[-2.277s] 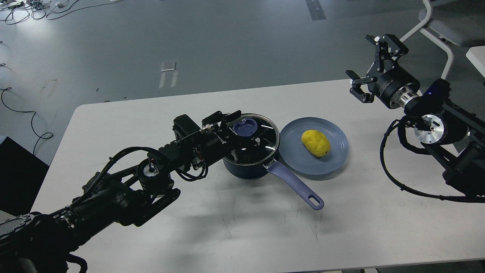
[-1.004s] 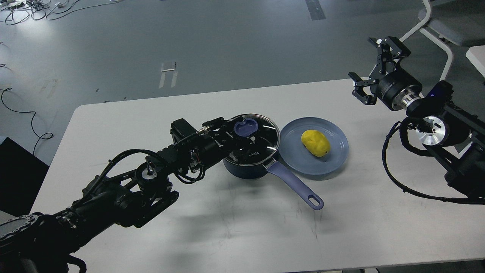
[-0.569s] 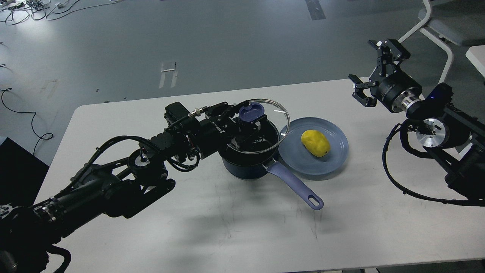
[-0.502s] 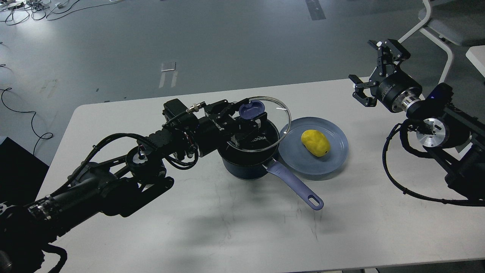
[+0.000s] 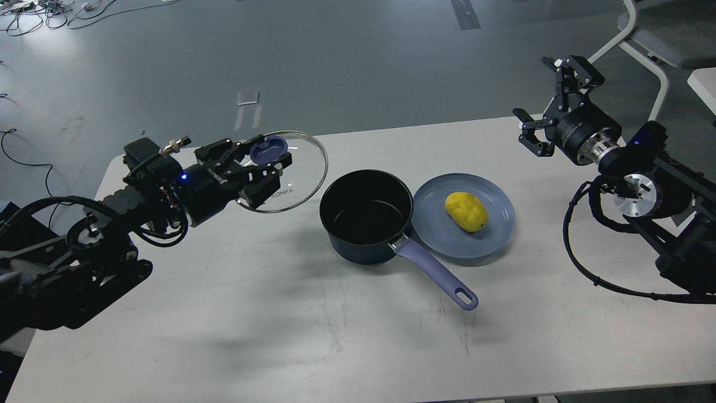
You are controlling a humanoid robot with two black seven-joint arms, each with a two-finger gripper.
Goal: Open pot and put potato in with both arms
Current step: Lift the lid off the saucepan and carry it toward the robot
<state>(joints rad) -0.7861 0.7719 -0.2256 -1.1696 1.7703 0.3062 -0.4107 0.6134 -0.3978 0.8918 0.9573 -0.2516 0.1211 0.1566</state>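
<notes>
The dark navy pot (image 5: 366, 221) stands uncovered mid-table, its black inside bare, its lavender handle (image 5: 439, 274) pointing to the front right. My left gripper (image 5: 267, 159) is shut on the blue knob of the glass lid (image 5: 291, 173) and holds it tilted in the air, left of the pot. The yellow potato (image 5: 466, 211) lies on a flat blue plate (image 5: 492, 235) just right of the pot. My right gripper (image 5: 541, 101) is open and empty, raised above the table's far right edge.
The white table (image 5: 335, 324) carries only the pot and the plate. A white chair frame (image 5: 649, 50) stands beyond the far right corner. Cables lie on the grey floor at the far left.
My left gripper closed on the lid knob, lifted the lid off the pot and carried it left, clear of the pot. The right arm barely moved.
</notes>
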